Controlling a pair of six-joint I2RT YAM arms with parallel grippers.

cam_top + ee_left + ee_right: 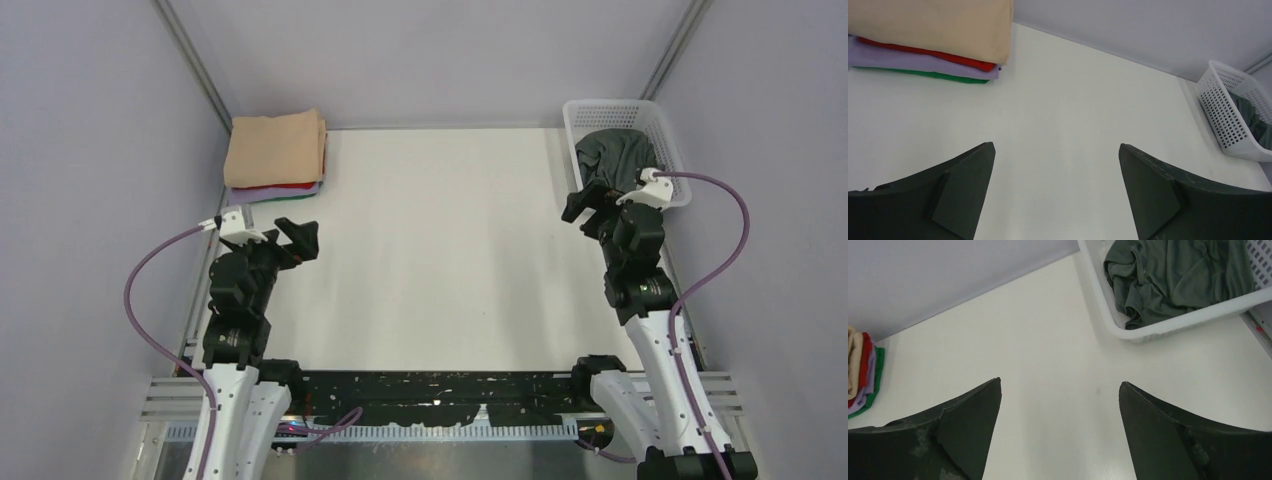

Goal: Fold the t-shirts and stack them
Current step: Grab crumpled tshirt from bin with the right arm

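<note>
left hand point(299, 238): jaws spread wide with nothing between them; it hovered over the left side of the counter point(440, 250), pointing toward the back and to the right.
right hand point(586, 213): jaws likewise wide apart and empty; it hung over the right side of the counter, just short of the basket point(610, 104).
stack point(275, 150): folded shirts lay piled in the far-left corner of the counter, close to the back wall point(430, 50), near the left hand but not touching it.
stack order: peach shirt point(933, 22) on top, red shirt point(965, 61) under it, then lavender shirt point(923, 64), with green shirt point(943, 76) at the bottom.
stack edges: the lower three showed only as thin coloured bands beneath the peach shirt.
grey shirt point(1178, 275): crumpled and unfolded, it lay inside the basket, covering most of its floor.
basket: white plastic mesh; it stood in the far-right corner of the counter.
spacing: the two hands were well apart, with the middle of the counter between them.
</note>
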